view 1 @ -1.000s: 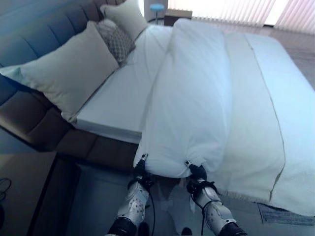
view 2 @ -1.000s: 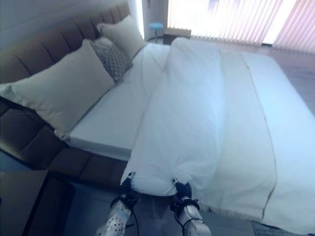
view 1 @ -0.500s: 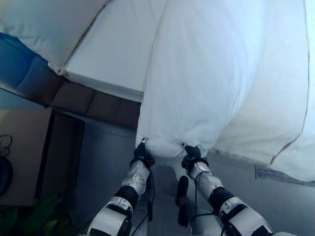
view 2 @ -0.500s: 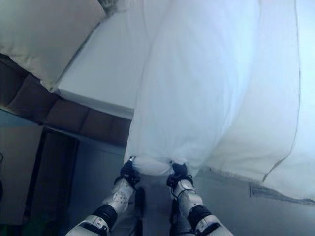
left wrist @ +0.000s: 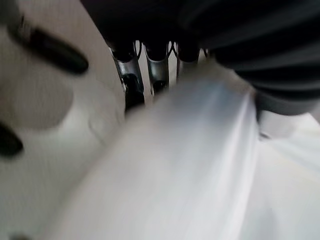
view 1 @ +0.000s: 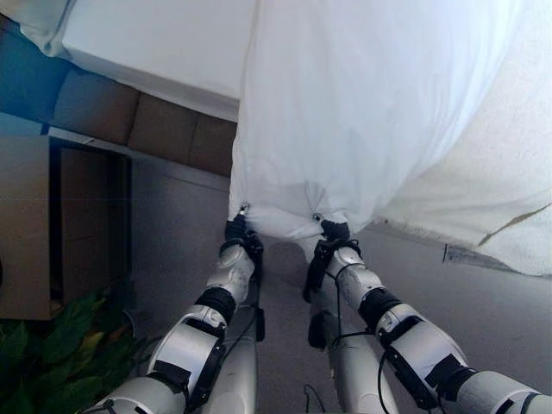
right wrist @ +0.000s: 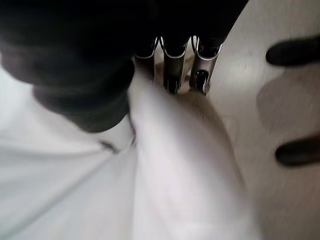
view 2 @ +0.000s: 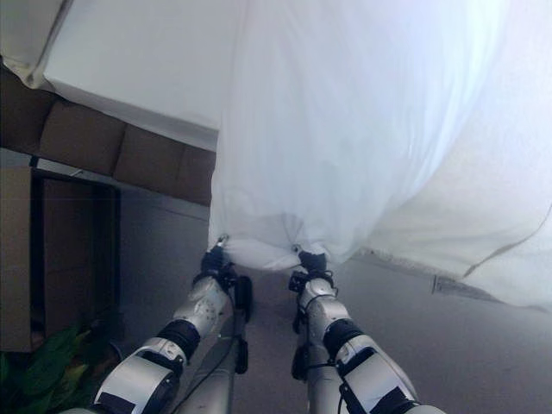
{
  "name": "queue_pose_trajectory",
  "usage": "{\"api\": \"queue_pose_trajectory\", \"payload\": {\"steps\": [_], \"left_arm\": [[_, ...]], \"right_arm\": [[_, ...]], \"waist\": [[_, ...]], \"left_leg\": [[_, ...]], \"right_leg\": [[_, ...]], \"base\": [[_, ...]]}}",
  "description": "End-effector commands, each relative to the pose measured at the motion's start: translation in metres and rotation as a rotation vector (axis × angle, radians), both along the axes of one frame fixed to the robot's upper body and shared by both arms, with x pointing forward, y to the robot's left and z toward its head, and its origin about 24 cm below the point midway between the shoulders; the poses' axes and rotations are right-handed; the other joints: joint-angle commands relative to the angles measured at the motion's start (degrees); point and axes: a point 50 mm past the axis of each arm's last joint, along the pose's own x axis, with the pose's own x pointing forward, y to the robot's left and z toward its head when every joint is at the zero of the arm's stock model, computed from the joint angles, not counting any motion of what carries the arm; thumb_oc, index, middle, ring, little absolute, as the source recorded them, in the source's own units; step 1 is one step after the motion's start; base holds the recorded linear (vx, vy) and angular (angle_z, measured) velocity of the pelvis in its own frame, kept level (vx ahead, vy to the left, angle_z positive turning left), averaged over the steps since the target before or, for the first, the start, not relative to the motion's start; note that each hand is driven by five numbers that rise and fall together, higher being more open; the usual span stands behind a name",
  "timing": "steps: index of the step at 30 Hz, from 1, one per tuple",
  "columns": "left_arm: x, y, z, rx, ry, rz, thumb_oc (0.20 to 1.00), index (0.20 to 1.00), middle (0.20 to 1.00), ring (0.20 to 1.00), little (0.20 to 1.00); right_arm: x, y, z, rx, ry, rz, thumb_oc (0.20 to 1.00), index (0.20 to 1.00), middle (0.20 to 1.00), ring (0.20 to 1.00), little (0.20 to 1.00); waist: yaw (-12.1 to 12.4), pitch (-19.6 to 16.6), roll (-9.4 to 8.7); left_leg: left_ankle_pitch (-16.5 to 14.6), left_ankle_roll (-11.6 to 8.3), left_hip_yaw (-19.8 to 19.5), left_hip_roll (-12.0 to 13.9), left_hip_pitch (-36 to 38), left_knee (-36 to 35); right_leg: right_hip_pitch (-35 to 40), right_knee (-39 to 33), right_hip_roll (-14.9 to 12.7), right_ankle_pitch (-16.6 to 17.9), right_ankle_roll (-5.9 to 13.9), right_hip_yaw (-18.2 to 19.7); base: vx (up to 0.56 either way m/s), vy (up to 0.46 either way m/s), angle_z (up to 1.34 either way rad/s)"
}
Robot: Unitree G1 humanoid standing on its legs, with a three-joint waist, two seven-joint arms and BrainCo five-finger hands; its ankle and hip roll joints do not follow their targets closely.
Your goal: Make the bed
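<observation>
A white duvet (view 1: 362,103) hangs off the side of the bed, its bunched lower edge held over the floor. My left hand (view 1: 237,231) is shut on that edge at its left corner, and my right hand (view 1: 332,231) is shut on it a little to the right. In the left wrist view curled fingers (left wrist: 131,82) press into the white cloth (left wrist: 175,165). The right wrist view shows fingers (right wrist: 172,62) curled round the same cloth (right wrist: 185,165). A white fitted sheet (view 1: 155,39) covers the mattress at the upper left.
The dark padded bed frame (view 1: 129,116) runs under the mattress. A brown bedside cabinet (view 1: 26,224) stands at the left, with a green plant (view 1: 52,345) below it. A cream bedspread (view 1: 492,190) drapes at the right. Grey floor (view 1: 483,319) lies below.
The camera has tilted further down, so the headboard and all but a corner of the pillows have left the view. Both hands keep their hold on the duvet edge, and more of both arms shows.
</observation>
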Motion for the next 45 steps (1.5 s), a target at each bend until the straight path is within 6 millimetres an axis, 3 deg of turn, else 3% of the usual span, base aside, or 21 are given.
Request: {"api": "queue_pose_trajectory", "payload": {"steps": [1,8,11,15,20,24,25,26,27,29,30,31,32,33,34,35,36,37,39,43,45], "left_arm": [[-0.032,0.049,-0.038,0.164,0.186,0.125,1.0,1.0,1.0,1.0,1.0],[-0.051,0.061,-0.057,0.248,0.273,0.127,1.0,1.0,1.0,1.0,1.0],[-0.069,0.066,-0.074,0.279,0.351,0.109,1.0,1.0,1.0,1.0,1.0],[-0.099,0.065,-0.1,0.222,0.45,0.099,1.0,1.0,1.0,1.0,1.0],[-0.118,0.059,-0.115,0.146,0.489,0.112,1.0,1.0,1.0,1.0,1.0],[-0.112,0.053,-0.108,0.077,0.399,0.118,1.0,1.0,1.0,1.0,1.0],[-0.096,0.053,-0.087,0.048,0.248,0.094,1.0,1.0,1.0,1.0,1.0],[-0.096,0.053,-0.088,0.048,0.249,0.094,1.0,1.0,1.0,1.0,1.0],[-0.086,0.054,-0.071,0.029,0.133,0.059,1.0,1.0,1.0,1.0,1.0],[-0.073,0.052,-0.048,-0.02,-0.006,0.016,1.0,1.0,1.0,1.0,1.0],[-0.073,0.052,-0.048,-0.02,-0.006,0.017,1.0,1.0,1.0,1.0,1.0],[-0.062,0.05,-0.026,-0.049,-0.124,-0.03,1.0,1.0,1.0,1.0,1.0],[-0.062,0.05,-0.026,-0.049,-0.124,-0.03,1.0,1.0,1.0,1.0,1.0],[-0.055,0.05,-0.011,-0.074,-0.196,-0.038,1.0,1.0,1.0,1.0,1.0],[-0.043,0.049,0.018,-0.077,-0.317,-0.077,1.0,1.0,1.0,1.0,1.0],[-0.04,0.049,0.031,-0.085,-0.372,-0.102,1.0,1.0,1.0,1.0,1.0],[-0.04,0.049,0.031,-0.085,-0.372,-0.102,1.0,1.0,1.0,1.0,1.0],[-0.034,0.048,0.048,-0.12,-0.448,-0.126,1.0,1.0,1.0,1.0,1.0],[-0.029,0.046,0.068,-0.129,-0.531,-0.175,1.0,1.0,1.0,1.0,1.0],[-0.018,0.043,0.121,-0.186,-0.718,-0.265,1.0,1.0,1.0,1.0,1.0],[-0.012,0.038,0.145,-0.204,-0.786,-0.324,1.0,1.0,1.0,1.0,1.0]], "right_arm": [[-0.015,-0.05,-0.025,-0.135,0.085,-0.129,1.0,1.0,1.0,1.0,1.0],[-0.038,-0.077,-0.05,-0.206,0.169,-0.162,1.0,1.0,1.0,1.0,1.0],[-0.059,-0.093,-0.07,-0.2,0.238,-0.199,1.0,1.0,1.0,1.0,1.0],[-0.093,-0.124,-0.094,-0.154,0.341,-0.307,1.0,1.0,1.0,1.0,1.0],[-0.115,-0.143,-0.103,-0.1,0.373,-0.407,1.0,1.0,1.0,1.0,1.0],[-0.109,-0.146,-0.091,-0.117,0.285,-0.378,1.0,1.0,1.0,1.0,1.0],[-0.094,-0.143,-0.068,-0.161,0.149,-0.262,1.0,1.0,1.0,1.0,1.0],[-0.094,-0.143,-0.068,-0.161,0.15,-0.262,1.0,1.0,1.0,1.0,1.0],[-0.081,-0.14,-0.046,-0.197,0.028,-0.157,1.0,1.0,1.0,1.0,1.0],[-0.066,-0.138,-0.017,-0.249,-0.096,-0.057,1.0,1.0,1.0,1.0,1.0],[-0.066,-0.138,-0.017,-0.249,-0.096,-0.057,1.0,1.0,1.0,1.0,1.0],[-0.049,-0.133,0.015,-0.276,-0.226,0.018,1.0,1.0,1.0,1.0,1.0],[-0.049,-0.133,0.015,-0.276,-0.226,0.018,1.0,1.0,1.0,1.0,1.0],[-0.041,-0.128,0.031,-0.281,-0.29,0.055,1.0,1.0,1.0,1.0,1.0],[-0.032,-0.121,0.057,-0.299,-0.387,0.102,1.0,1.0,1.0,1.0,1.0],[-0.029,-0.113,0.071,-0.318,-0.442,0.159,1.0,1.0,1.0,1.0,1.0],[-0.029,-0.113,0.071,-0.318,-0.442,0.159,1.0,1.0,1.0,1.0,1.0],[-0.026,-0.106,0.093,-0.312,-0.532,0.193,1.0,1.0,1.0,1.0,1.0],[-0.023,-0.099,0.11,-0.317,-0.601,0.222,1.0,1.0,1.0,1.0,1.0],[-0.016,-0.078,0.155,-0.255,-0.77,0.289,1.0,1.0,1.0,1.0,1.0],[-0.011,-0.065,0.179,-0.223,-0.845,0.332,1.0,1.0,1.0,1.0,1.0]], "waist": [[-0.4,1.5,-0.41],[-1.4,1.5,0.52],[-1.9,1.5,1.03],[-3.1,1.5,3.38],[-4.1,1.5,5.63],[-4.8,1.5,5.77],[-4.9,1.5,5.05],[-4.9,1.5,5.05],[-4.2,1.5,4.11],[-3.2,1.5,3.41],[-3.2,1.5,3.42],[-2.8,1.5,3.65],[-2.8,1.5,3.65],[-2.3,1.5,3.85],[-1.3,1.5,3.75],[-1.0,1.5,3.55],[-1.0,1.5,3.55],[-1.1,1.5,3.09],[-0.6,1.4,2.38],[-0.3,1.5,1.43],[-0.8,1.5,1.51]], "left_leg": [[4.6,-0.28,2.0,-5.7,-1.7,-5.0],[4.1,-0.12,2.7,-6.2,-1.1,-4.9],[4.2,-0.25,3.3,-6.2,-0.1,-5.2],[3.8,-0.04,4.3,-6.1,3.9,-5.7],[2.9,0.2,5.1,-5.8,9.0,-5.4],[0.8,0.15,5.4,-5.6,9.8,-0.5],[-0.5,0.11,5.5,-5.6,9.2,3.7],[-0.6,0.11,5.5,-5.6,9.2,3.8],[-2.1,0.22,3.6,-6.0,7.9,8.7],[-2.1,-0.57,0.0,-6.4,6.3,9.8],[-2.1,-0.57,0.0,-6.4,6.3,9.8],[0.2,-0.98,-0.9,-5.5,5.7,6.9],[0.2,-0.98,-1.0,-5.5,5.8,6.8],[2.6,-1.48,-1.0,-4.7,4.6,5.8],[4.3,-2.1,0.0,-3.8,3.1,5.2],[3.2,-1.71,0.2,-3.4,4.1,5.0],[3.2,-1.71,0.2,-3.4,4.1,5.0],[3.0,-1.32,0.8,-3.3,4.7,4.7],[2.1,-0.75,1.9,-3.7,5.1,5.2],[-2.0,1.64,4.8,-2.8,5.0,8.5],[-3.0,2.96,5.0,-2.9,3.3,11.0]], "right_leg": [[-3.6,-4.5,1.7,7.3,4.59,1.9],[-3.3,-4.5,1.6,7.1,4.36,3.2],[-2.9,-3.9,1.6,6.7,4.28,3.6],[-2.0,2.2,1.5,2.3,3.26,3.7],[0.0,8.4,0.9,-1.7,2.53,4.2],[1.8,10.6,0.6,-3.2,2.25,4.2],[2.9,11.4,0.7,-3.6,1.98,4.8],[2.9,11.4,0.7,-3.6,1.98,4.8],[3.0,12.5,1.0,-4.0,1.61,5.9],[4.0,12.2,1.2,-4.1,1.85,6.6],[4.0,12.2,1.1,-4.1,1.85,6.6],[5.7,11.6,1.8,-4.2,2.31,6.9],[5.8,11.6,1.8,-4.2,2.31,6.9],[6.8,11.3,2.2,-4.3,2.35,6.9],[7.6,11.3,2.7,-4.8,2.25,7.0],[7.4,12.1,3.0,-5.6,2.4,7.6],[7.4,12.1,3.0,-5.6,2.4,7.6],[7.7,11.9,2.6,-5.8,2.87,7.9],[7.3,12.9,2.3,-5.8,3.38,9.0],[1.5,23.0,-0.2,-4.4,6.43,9.5],[-2.5,27.5,-1.2,-3.1,6.32,10.0]], "base": [[0.05,0.043,0.06],[0.01,0.014,0.0],[-0.01,-0.005,-0.06],[-0.02,-0.003,-0.11],[0.01,-0.007,-0.14],[0.02,-0.068,-0.1],[0.0,-0.06,-0.03],[0.01,-0.081,-0.06],[0.01,-0.05,-0.1],[0.0,-0.08,-0.21],[0.06,-0.055,-0.32],[0.06,-0.015,-0.29],[0.12,-0.005,-0.15],[0.13,0.037,-0.07],[0.17,0.099,0.0],[0.12,0.09,0.02],[0.07,0.146,-0.03],[0.06,0.166,-0.03],[0.08,0.294,-0.14],[0.08,0.285,-0.65],[0.1,0.184,-0.45]]}}
